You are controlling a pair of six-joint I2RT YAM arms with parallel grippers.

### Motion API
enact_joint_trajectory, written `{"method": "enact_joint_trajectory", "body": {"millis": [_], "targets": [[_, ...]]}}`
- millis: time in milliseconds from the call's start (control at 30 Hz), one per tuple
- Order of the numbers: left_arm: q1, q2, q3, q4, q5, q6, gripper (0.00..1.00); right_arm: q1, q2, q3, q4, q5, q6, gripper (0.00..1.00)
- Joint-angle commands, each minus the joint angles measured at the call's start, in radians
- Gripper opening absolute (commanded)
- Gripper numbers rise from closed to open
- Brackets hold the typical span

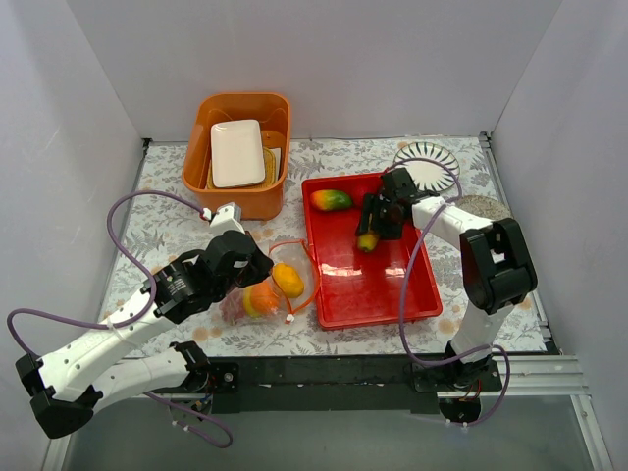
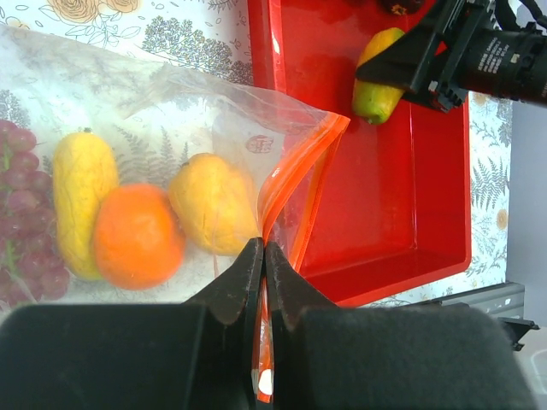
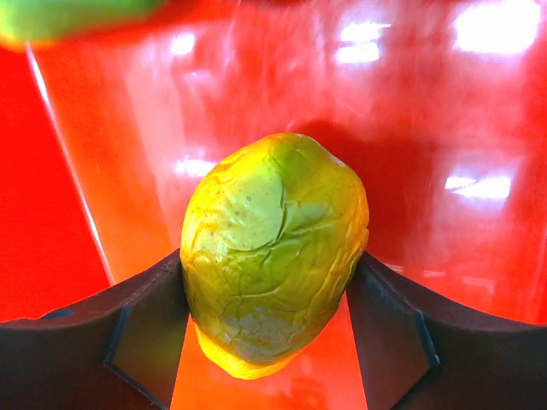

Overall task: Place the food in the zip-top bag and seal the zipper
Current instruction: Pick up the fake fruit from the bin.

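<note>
Over the red tray [image 1: 378,285], right gripper [image 1: 373,228] clamps a green-yellow mango [image 3: 273,256]. Left gripper [image 2: 261,249] pinches the zipper [image 2: 301,171] of the zip-top bag [image 2: 171,102], which lies just left of the tray with an orange [image 2: 137,235] inside.

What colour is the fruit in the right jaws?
The mango is yellow-green; right wrist view shows it best.

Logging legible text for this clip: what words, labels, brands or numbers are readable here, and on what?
Nothing reads clearly in any view.
Reddish round stamp on the zip-top bag: too blurred to read.
White lettering on the black cylinder of the right arm, seen in the left wrist view: too small to read.
</note>
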Motion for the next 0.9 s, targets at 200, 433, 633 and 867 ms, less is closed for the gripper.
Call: {"method": "enact_joint_trajectory", "body": {"millis": [200,433,633,867], "targets": [[0.005,0.022,0.014,0.001,-0.004,0.019,0.0,0.084,-0.097,-0.05,-0.135,0.018,-0.211,0.86],[0.004,0.037,0.025,0.006,0.003,0.02,0.0,0.084,-0.171,-0.068,-0.127,0.038,-0.2,0.87],[0.005,0.045,0.034,0.007,0.003,0.025,0.0,0.084,-0.203,-0.056,-0.07,0.007,-0.189,0.88],[0.005,0.052,0.04,0.01,0.004,0.034,0.0,0.084,-0.07,0.065,-0.089,0.031,-0.263,0.89]]}}
